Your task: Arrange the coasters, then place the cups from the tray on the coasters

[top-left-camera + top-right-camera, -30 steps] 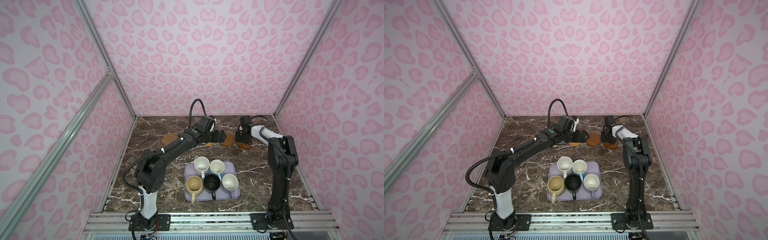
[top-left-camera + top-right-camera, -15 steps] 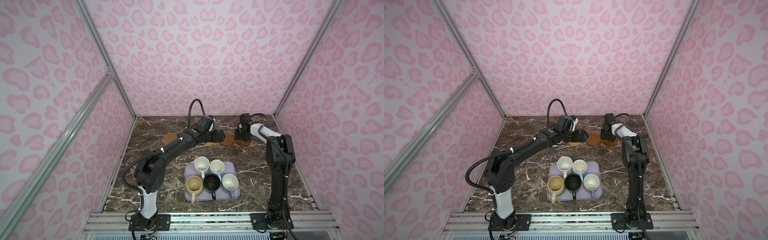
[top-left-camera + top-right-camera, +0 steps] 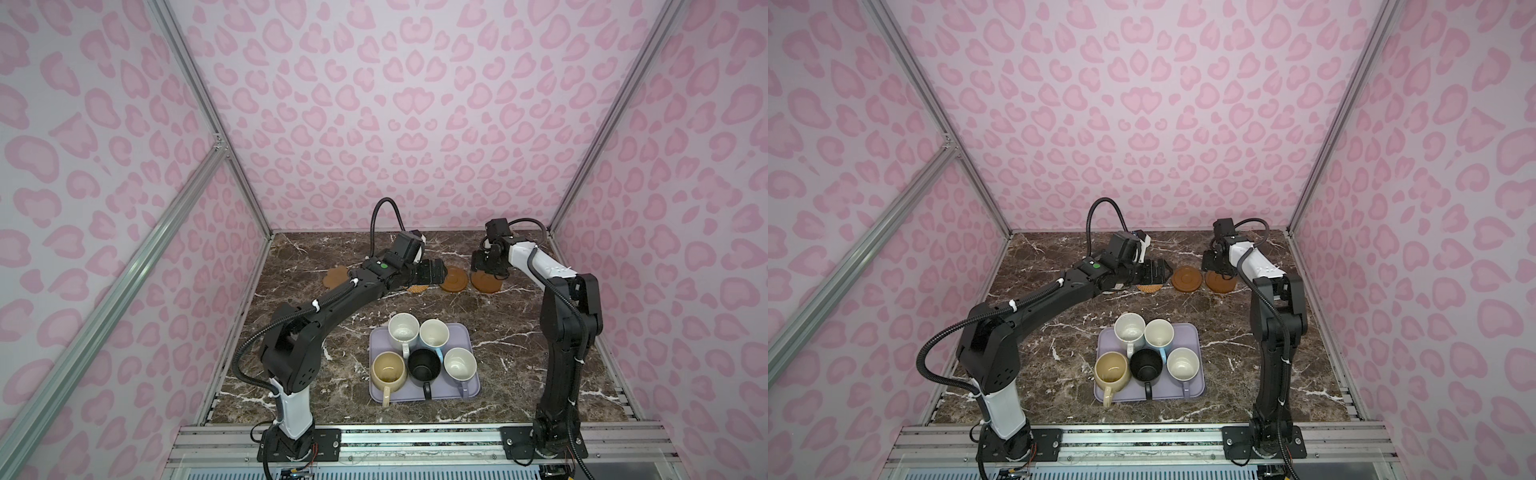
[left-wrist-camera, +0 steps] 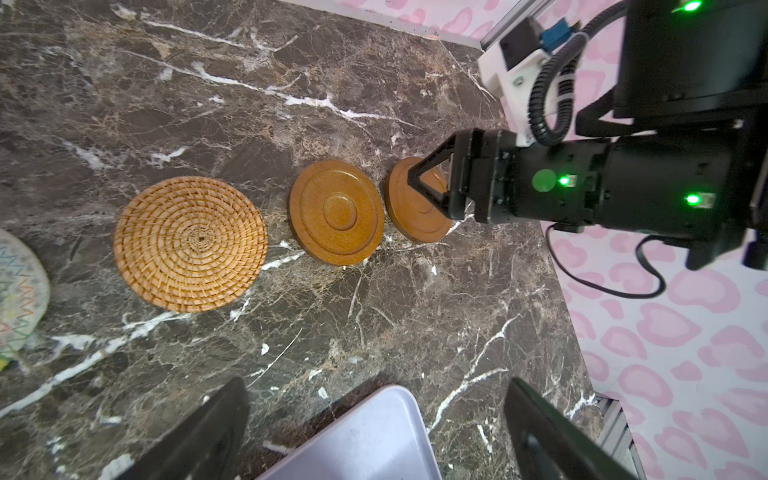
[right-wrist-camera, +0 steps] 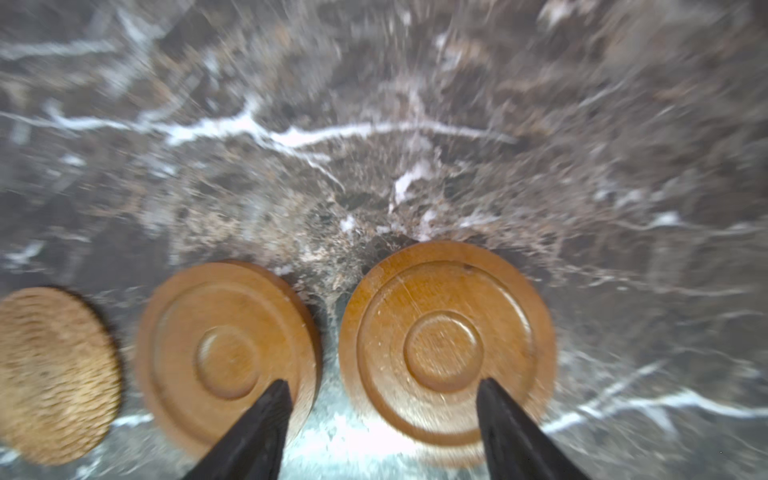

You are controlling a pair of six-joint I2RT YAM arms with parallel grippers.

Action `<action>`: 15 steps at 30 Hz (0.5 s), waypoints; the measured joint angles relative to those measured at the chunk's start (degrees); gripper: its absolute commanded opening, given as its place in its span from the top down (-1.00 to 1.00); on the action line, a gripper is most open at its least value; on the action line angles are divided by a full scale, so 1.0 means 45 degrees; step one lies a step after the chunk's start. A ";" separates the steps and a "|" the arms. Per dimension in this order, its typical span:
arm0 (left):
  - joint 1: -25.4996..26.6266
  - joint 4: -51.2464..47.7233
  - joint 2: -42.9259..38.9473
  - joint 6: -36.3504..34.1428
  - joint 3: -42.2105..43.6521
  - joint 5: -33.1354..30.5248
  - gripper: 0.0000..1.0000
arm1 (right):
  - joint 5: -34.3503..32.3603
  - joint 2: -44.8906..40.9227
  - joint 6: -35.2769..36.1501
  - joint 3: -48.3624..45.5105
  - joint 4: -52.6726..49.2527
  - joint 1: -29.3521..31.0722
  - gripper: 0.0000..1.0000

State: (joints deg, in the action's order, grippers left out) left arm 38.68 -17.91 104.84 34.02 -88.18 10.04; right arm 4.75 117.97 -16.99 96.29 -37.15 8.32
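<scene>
A dark brown marble worktop veined in white sits inside a booth of pale walls printed with pink blotches, with aluminium posts at the corners. A pale lavender tray, well apart from both pairs of jaws and nearer the arm bases, holds all five cups upright: white cup, light blue cup, cream-yellow cup, black cup, lavender cup. The coasters lie in a row at the far side. The flower-shaped coaster is farthest from the right jaws. The whitish woven coaster and rattan coaster are near the left jaws. One wooden disc is between the two pairs of jaws, the other wooden disc under the right jaws. The left arm stretches long and low over the worktop, jaws spread wide on nothing. The right arm stands tall, forearm angled down. Its jaws are parted above the discs, gripping nothing, and contact cannot be told
</scene>
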 measured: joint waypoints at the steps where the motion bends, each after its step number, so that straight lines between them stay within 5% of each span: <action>1: -0.0015 0.0000 -0.0151 0.0000 0.0068 -0.0034 -0.96 | 0.0000 -0.0345 0.0024 -0.0117 -0.0015 0.0034 -0.73; 15: -0.0073 -0.0165 -0.3871 0.0112 0.2113 -0.1583 -0.96 | -0.0248 -0.6645 0.1501 -0.3959 0.0097 0.1409 -0.95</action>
State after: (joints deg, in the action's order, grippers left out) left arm 38.35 -18.65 87.42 34.52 -78.67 2.92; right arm 3.64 88.07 -10.24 78.48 -36.71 14.66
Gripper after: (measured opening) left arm 0.977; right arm 0.954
